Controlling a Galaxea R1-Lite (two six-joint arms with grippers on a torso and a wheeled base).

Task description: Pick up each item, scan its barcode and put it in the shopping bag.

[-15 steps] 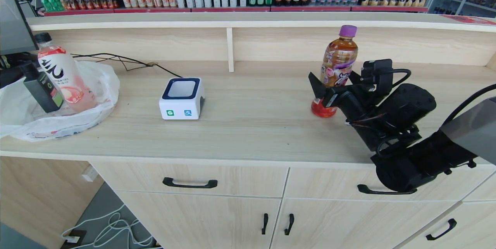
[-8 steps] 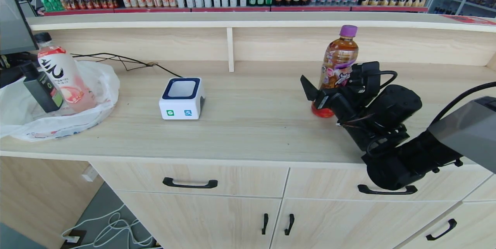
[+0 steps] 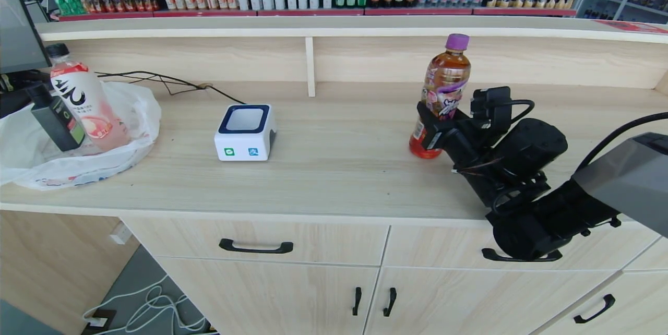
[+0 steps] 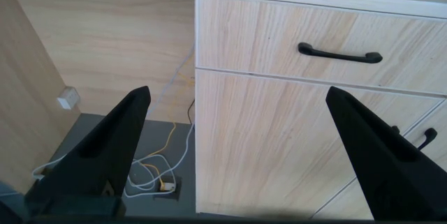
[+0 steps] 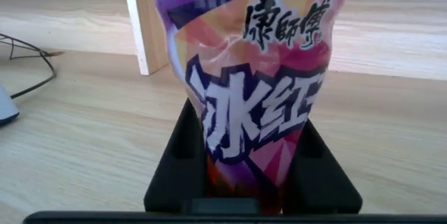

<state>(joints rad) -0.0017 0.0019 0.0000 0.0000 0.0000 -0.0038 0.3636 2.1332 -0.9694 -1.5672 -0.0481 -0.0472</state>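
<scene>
The pale wooden counter (image 3: 339, 178) carries a white shopping bag (image 3: 133, 116) at the far left, a white scanner box (image 3: 244, 132) left of centre, a black cable (image 3: 227, 96) running behind it, and a purple-capped bottle (image 3: 443, 90) standing on the right.

Purple-capped tea bottle (image 3: 446, 82), leaning slightly, right of scanner (image 3: 244, 131)

Amber bottle (image 3: 446, 82), purple cap (image 3: 457, 41); white scanner (image 3: 244, 136), navy-rimmed; black right tool (image 3: 436, 122)

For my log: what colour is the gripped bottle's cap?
The bottle has a purple cap; the head view shows it best.
</scene>
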